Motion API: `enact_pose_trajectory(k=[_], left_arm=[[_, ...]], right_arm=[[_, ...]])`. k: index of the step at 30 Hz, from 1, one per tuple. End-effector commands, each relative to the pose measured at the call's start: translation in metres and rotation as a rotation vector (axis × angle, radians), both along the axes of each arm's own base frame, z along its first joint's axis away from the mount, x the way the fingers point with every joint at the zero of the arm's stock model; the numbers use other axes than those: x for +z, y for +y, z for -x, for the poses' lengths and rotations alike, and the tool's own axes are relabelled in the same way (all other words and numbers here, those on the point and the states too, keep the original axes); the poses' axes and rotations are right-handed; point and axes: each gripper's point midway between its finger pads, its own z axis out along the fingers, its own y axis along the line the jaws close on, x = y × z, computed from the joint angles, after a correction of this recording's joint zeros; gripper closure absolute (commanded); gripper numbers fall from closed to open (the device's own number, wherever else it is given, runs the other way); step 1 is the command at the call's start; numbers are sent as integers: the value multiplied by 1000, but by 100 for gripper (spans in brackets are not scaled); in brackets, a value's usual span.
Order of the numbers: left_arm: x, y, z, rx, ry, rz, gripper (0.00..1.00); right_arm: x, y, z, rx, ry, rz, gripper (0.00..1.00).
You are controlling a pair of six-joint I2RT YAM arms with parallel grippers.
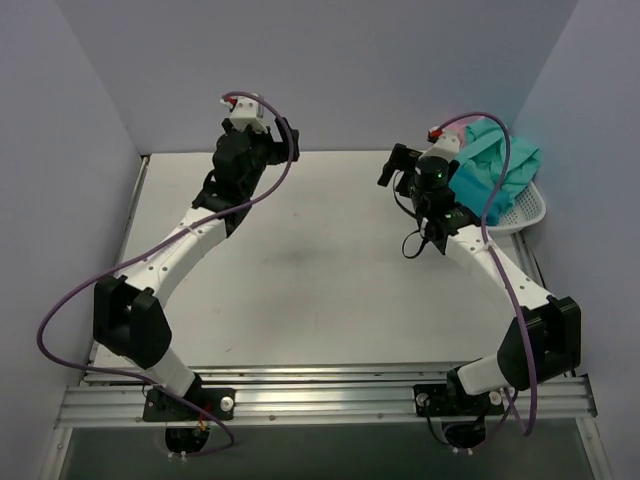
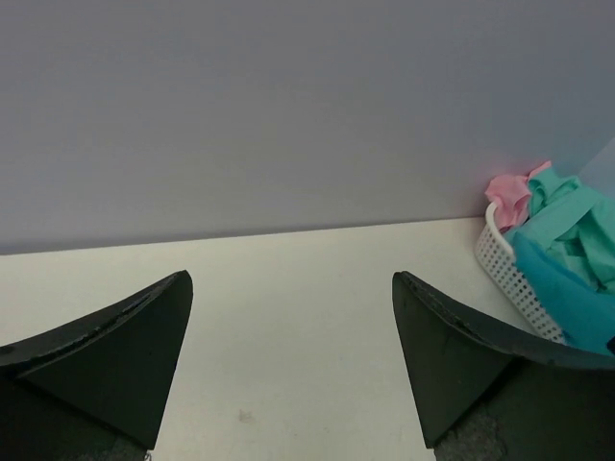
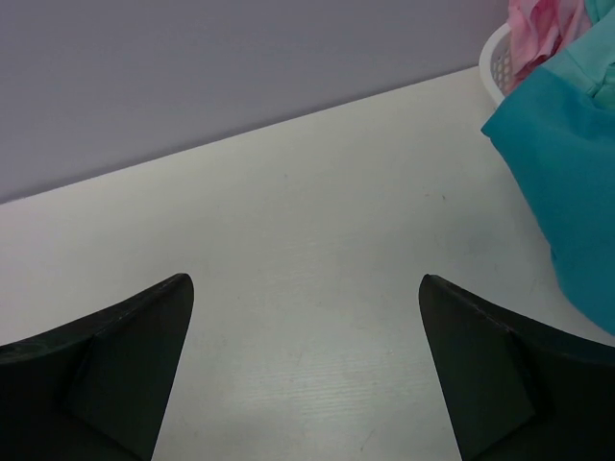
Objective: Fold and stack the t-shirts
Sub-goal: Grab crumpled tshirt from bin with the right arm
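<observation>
The task looks to be at its very start: nothing is folded and no stack is begun. Every shirt in view sits bundled in the white perforated basket [image 1: 528,208] at the far right corner of the table [image 1: 320,270].

The deep teal-blue t-shirt [image 3: 567,192] spills over the basket's rim on the side facing the arms and hangs down towards the tabletop. The mint-green t-shirt [image 2: 569,206] is heaped on top of it. The pink t-shirt [image 2: 509,197] is tucked at the back, against the wall [image 2: 288,115]. The pile is crumpled, so there may be more garments in it than these three colours suggest.

The left gripper [image 2: 290,279] has its jaws spread wide with nothing between them. It faces the far wall over bare table, well apart from the basket. The right gripper [image 3: 305,279] is likewise wide open and empty, and it hovers near the basket. The hanging edge of the teal-blue cloth lies just beside its right finger [image 3: 480,375], but they do not touch.

All of the work remains. One shirt has to be drawn out of the basket, probably the teal-blue one since it is nearest. It must then be spread flat on the table and folded, and the same done for the others, each laid on the last.
</observation>
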Motion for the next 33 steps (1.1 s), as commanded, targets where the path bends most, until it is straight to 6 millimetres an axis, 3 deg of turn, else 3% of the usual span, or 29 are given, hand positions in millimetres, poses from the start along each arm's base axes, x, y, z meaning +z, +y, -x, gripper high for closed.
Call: enact_pose_trajectory(k=[1,5,9,10,11,13,14,16,18,21,25,29,32,33], left_arm=[[-10,-4,-10,10,49,-78,6],[-34,-8,-21,29,118,-136,6],[-45,-14,-27,24,137,-145,6],[-54,-19,-30,19,150,-146,6],[-58,-24,-31,3,162,-135,6],[-63,-39,-34,-45,178,-135,6],[-81,-53,-38,-85,213,-149,6],[-106,-70,-45,-119,278,-170,6],[-123,-91,-44,-177,319,-168,6],[-151,-122,-49,-264,381,-139,6],[-176,-138,-51,-286,425,-149,6],[-178,-136,-51,-277,417,-147,6],[-176,-135,-51,-273,410,-143,6],[-176,-135,-50,-273,409,-143,6]], right_arm=[[15,-1,2,-16,-70,36,0],[12,-2,-5,-38,-61,54,0],[-19,-26,-19,-156,32,117,0],[-33,-59,-26,-210,86,101,0],[-47,-63,-33,-145,130,24,0],[-88,-90,-43,-145,210,-150,0],[-99,-120,-45,-173,220,-196,1],[-124,-131,-44,-204,275,-181,1],[-144,-135,-44,-227,323,-171,1],[-157,-133,-47,-233,357,-182,1],[-161,-135,-47,-239,368,-174,1],[-166,-138,-49,-257,376,-166,4],[-176,-130,-53,-214,389,-196,49],[-176,-128,-54,-207,392,-200,92]])
